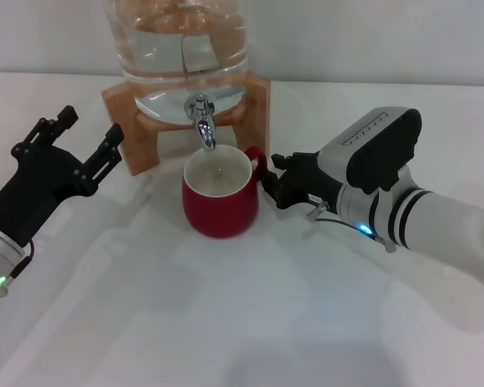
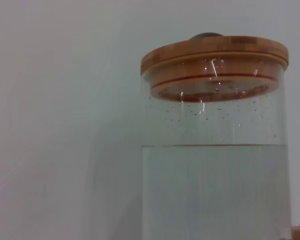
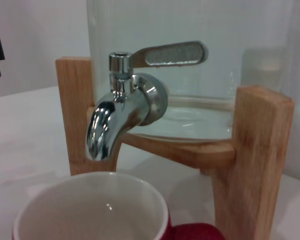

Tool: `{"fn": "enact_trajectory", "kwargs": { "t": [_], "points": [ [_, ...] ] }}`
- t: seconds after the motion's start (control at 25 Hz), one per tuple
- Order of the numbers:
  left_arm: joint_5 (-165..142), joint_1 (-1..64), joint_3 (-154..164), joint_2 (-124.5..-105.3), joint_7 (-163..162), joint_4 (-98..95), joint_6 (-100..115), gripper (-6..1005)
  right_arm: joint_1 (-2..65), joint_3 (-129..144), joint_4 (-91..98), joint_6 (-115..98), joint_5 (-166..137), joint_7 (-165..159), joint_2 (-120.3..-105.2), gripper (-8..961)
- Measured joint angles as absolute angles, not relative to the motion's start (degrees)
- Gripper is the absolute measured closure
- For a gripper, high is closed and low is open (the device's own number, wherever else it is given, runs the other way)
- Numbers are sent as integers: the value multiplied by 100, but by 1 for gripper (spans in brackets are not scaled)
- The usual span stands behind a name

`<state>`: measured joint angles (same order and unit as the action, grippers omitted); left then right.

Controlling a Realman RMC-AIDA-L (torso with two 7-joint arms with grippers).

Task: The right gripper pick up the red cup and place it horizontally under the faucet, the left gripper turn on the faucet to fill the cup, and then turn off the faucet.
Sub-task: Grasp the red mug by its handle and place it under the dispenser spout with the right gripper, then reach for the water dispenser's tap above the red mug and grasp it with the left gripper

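Note:
The red cup (image 1: 220,197) stands upright on the white table, its cream inside right under the spout of the chrome faucet (image 1: 202,121). In the right wrist view the faucet (image 3: 120,115) hangs just above the red cup's rim (image 3: 90,205), its flat lever pointing sideways, and no water runs. My right gripper (image 1: 276,179) sits just right of the cup's handle, its fingers closed on it. My left gripper (image 1: 89,129) is open and empty, left of the wooden stand.
The glass water jar (image 1: 181,40) rests in a wooden stand (image 1: 137,105) at the back of the table. The left wrist view shows only the jar (image 2: 215,175), well filled, and its wooden lid (image 2: 215,52). A white wall rises behind.

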<state>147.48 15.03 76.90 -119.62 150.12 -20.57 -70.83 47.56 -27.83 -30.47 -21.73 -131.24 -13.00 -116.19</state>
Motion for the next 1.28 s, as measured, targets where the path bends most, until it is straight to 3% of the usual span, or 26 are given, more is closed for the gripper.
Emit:
{"fn": "enact_trajectory", "kwargs": {
  "t": [0.68, 1.28],
  "points": [
    [14760, 1494, 7671, -11953, 15011, -2047, -7075, 242, 4360, -2824, -3059, -2578, -13235, -1300, -11555, 666],
    [14783, 1452, 7655, -11944, 15012, -2047, -7065, 242, 3493, -3343, -3034, -3649, -13766, -1242, -11483, 667]
  ]
}}
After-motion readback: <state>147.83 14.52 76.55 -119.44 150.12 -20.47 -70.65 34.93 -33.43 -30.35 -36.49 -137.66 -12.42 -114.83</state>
